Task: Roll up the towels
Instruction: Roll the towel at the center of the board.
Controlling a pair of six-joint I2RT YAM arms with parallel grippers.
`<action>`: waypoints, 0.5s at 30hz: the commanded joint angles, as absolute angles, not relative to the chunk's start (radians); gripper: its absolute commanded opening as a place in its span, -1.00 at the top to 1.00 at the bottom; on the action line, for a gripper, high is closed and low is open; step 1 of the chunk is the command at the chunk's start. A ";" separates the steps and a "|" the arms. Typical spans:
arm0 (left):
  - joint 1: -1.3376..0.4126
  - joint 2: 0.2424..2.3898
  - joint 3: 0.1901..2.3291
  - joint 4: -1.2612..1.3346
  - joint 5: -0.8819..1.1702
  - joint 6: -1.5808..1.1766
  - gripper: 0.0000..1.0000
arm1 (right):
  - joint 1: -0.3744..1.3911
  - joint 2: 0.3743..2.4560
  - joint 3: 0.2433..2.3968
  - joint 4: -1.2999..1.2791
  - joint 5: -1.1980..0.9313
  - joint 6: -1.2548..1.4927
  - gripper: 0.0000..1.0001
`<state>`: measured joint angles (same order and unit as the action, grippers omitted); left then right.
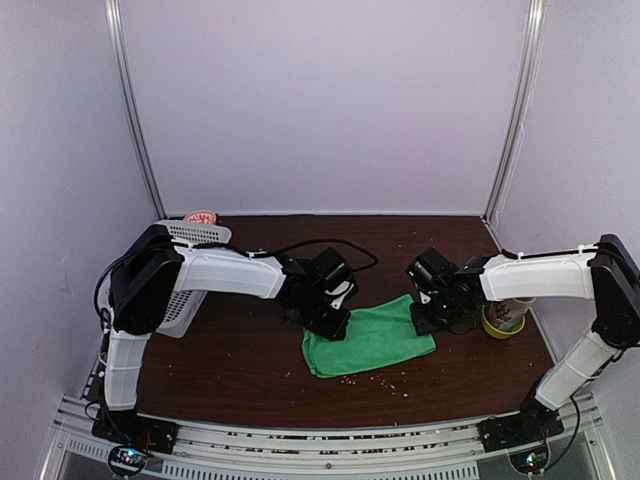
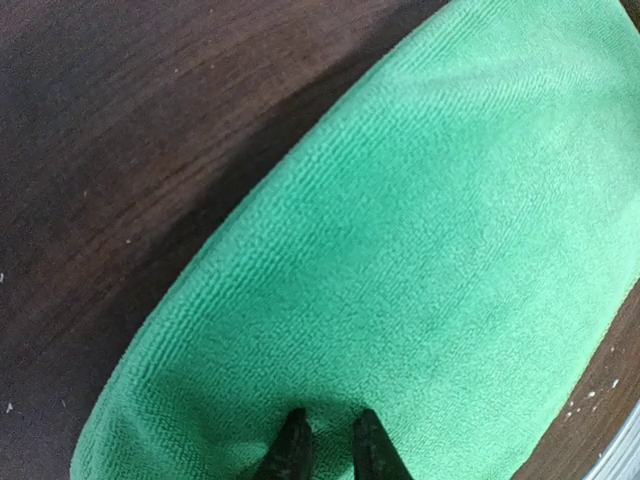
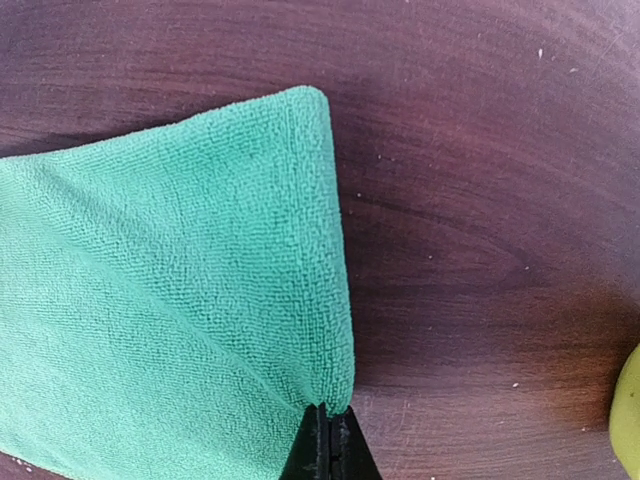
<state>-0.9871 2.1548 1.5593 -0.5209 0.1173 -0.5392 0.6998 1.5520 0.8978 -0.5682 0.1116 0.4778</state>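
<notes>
though the left arm hides its far-left corner, the green towel (image 1: 372, 342) lies mid-table (image 1: 250, 375), long axis near-left to far-right. the right gripper (image 3: 328, 445) clamps its edge. the left gripper (image 2: 328, 445) has fingers barely parted on cloth, grip unclear. farthest, something pinkish (image 1: 201, 216) peeks behind a white basket (image 1: 200, 233).

Soft dim light, violet cast overhead, wrist views bowed, perhaps slightly blurred, shadow beside green towel (image 2: 420, 250)

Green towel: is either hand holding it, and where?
Right hand pinches the green towel at its edge near a corner. Left hand: cannot tell.
</notes>
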 commanded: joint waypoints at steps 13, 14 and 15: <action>-0.933 1.998 1.333 -0.518 0.018 -0.595 0.50 | 0.738 1.587 0.942 -0.608 0.257 0.493 1.00; -0.929 1.984 1.318 -0.519 0.009 -0.597 0.49 | 0.738 1.589 0.941 -0.604 0.256 0.492 1.00; -0.925 1.977 1.303 -0.519 0.002 -0.597 0.49 | 0.738 1.592 0.941 -0.602 0.252 0.493 1.00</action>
<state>-0.9504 2.0243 1.3628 -0.4469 0.0792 -0.5827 0.7368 1.5799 0.9310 -0.5896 0.2005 0.4786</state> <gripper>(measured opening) 0.251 0.017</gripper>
